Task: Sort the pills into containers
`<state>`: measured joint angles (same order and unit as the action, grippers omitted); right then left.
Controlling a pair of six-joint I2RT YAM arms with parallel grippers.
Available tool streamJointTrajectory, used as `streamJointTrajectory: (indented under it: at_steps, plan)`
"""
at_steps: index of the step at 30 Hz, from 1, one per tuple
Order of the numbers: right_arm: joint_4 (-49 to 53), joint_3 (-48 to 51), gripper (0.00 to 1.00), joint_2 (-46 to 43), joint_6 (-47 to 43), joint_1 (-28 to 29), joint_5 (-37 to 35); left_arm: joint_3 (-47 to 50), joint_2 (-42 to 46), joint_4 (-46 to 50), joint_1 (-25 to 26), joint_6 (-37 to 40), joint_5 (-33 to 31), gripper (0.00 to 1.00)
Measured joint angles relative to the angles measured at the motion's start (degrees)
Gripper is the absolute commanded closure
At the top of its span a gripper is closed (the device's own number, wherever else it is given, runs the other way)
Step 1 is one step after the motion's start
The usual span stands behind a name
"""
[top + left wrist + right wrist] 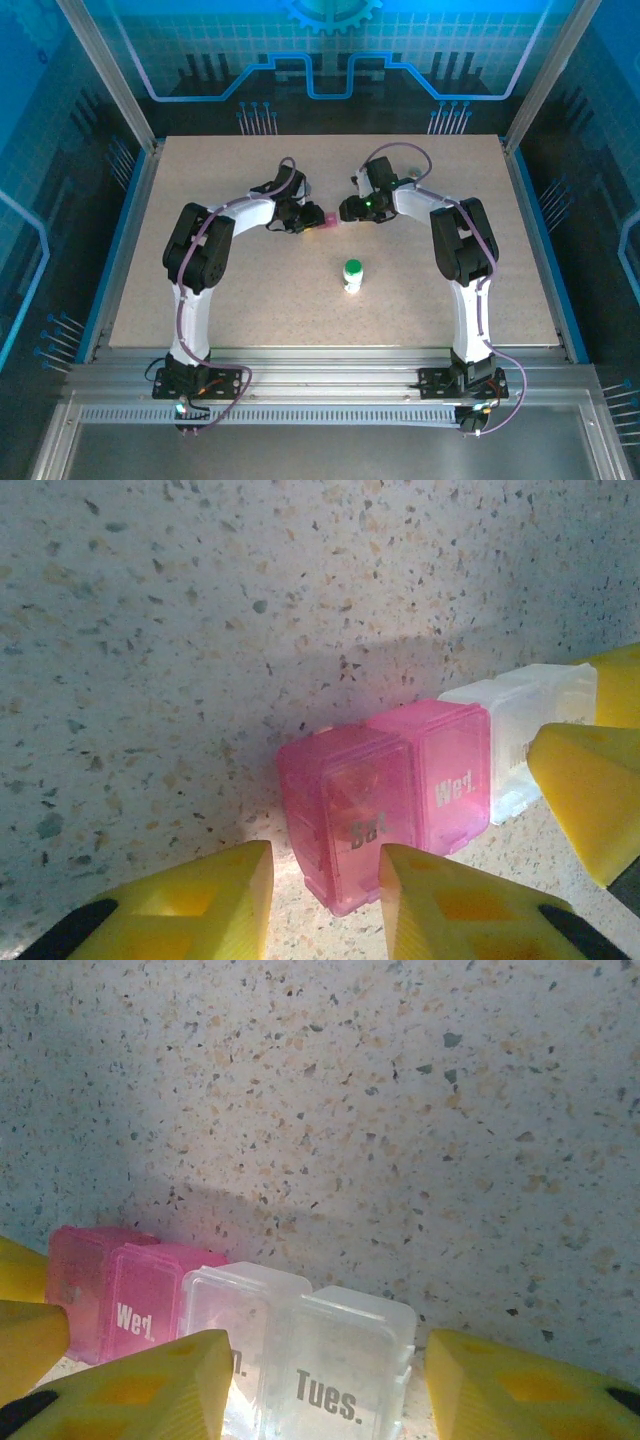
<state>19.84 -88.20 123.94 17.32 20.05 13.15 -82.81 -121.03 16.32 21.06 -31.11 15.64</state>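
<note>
At each end of the translucent pink-and-clear rectangular pill box (400, 790), left tool (325, 852) and right tool (325, 1350) stand spread. Advised: close squarely, without tipping it.

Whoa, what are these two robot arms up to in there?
Both arms reach to the middle of the table, where a weekly pill box lies, part pink, part clear. The left hand straddles the pink end and the right hand the clear end marked Tues. I cannot tell whether either is squeezing it. A white bottle with a green cap stands upright by itself, nearer the arms' bases.
</note>
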Motion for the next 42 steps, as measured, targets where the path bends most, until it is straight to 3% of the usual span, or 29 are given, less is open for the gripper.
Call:
streamJointTrajectory:
  at_steps: [5,11,17,19,22,30,36,42]
  plan:
    - [0.0,0.1,0.41,-0.2,1.4,0.0,0.0,-0.3,3.2,2.0,-0.2,0.0,-1.9,0.59]
    - [-0.1,2.4,0.37,-4.5,2.4,0.0,0.0,0.8,13.9,0.7,-0.3,0.0,-4.5,0.58]
    - [0.1,7.9,0.36,-17.3,2.2,0.1,-0.9,13.8,31.0,-4.4,-0.2,0.8,-6.4,0.54]
    - [0.5,8.9,0.36,-21.5,0.6,0.4,-1.2,18.4,35.9,-5.3,-0.1,1.5,-7.5,0.49]
    - [1.5,8.6,0.38,-24.4,-4.2,1.4,-2.1,22.6,39.9,-5.3,0.0,2.7,-8.7,0.50]
    - [6.8,3.5,0.43,-17.4,-13.1,2.1,-6.1,23.8,37.3,-6.7,0.0,5.6,-9.0,0.52]
    - [7.7,-0.3,0.48,-8.1,-8.6,0.3,-4.7,23.5,30.8,-18.0,0.0,18.7,-8.0,0.52]
    - [6.5,-0.5,0.51,-4.6,-4.2,-2.8,1.8,15.2,19.7,-19.1,0.0,33.6,-3.5,0.47]
